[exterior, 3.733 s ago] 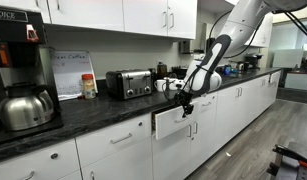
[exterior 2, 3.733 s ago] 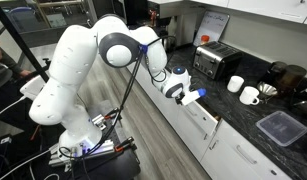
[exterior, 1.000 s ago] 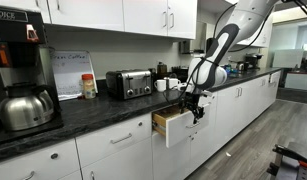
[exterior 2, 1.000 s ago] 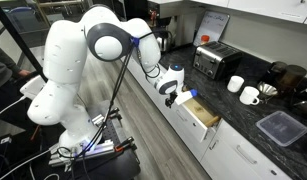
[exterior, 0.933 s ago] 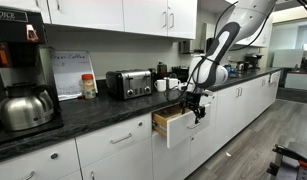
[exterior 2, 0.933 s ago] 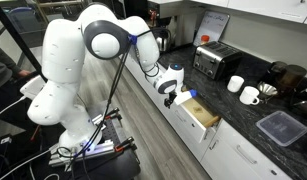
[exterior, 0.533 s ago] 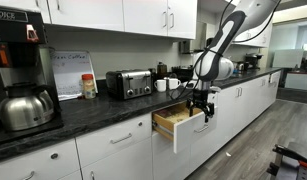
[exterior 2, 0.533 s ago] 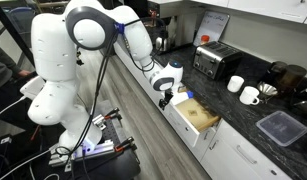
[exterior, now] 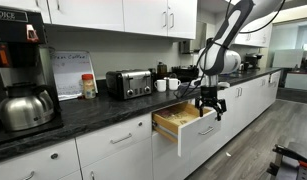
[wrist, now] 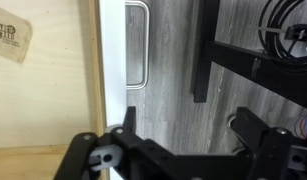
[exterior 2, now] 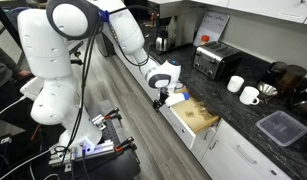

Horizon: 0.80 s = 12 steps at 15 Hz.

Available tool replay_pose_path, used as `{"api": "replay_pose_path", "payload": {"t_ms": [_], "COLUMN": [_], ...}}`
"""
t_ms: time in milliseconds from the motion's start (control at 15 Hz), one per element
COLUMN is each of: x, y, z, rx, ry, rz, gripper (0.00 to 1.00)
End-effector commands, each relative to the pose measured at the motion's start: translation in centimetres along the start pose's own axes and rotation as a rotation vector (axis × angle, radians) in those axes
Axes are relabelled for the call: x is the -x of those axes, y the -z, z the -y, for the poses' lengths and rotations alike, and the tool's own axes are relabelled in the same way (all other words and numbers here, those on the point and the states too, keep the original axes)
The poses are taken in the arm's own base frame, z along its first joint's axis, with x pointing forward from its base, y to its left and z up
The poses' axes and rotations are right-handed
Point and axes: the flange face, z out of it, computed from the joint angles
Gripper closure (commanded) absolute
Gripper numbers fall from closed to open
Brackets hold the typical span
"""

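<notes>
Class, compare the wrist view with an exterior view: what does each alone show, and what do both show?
Only the wrist view shows the print on the paper lying in the open wooden drawer. Only an exterior view shows the silver toaster on the dark counter. Both show that drawer, its white front and the robot's open hand.

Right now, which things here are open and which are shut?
drawer: open, pulled out from the counter.
drawer handle: free, nothing gripping it.
gripper: open, empty, just in front of the drawer.
upper cabinets: shut.
lower cabinet doors: shut.
</notes>
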Motion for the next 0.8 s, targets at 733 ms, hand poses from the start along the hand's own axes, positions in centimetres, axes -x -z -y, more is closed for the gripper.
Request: {"api": "replay_pose_path", "payload": {"t_ms": [733], "x": [-4.5], "y": [16.1], "z": [-4.2], "rx": [0.278], "ry": [-0.477], "rz": [0.065], "gripper": [0.00]}}
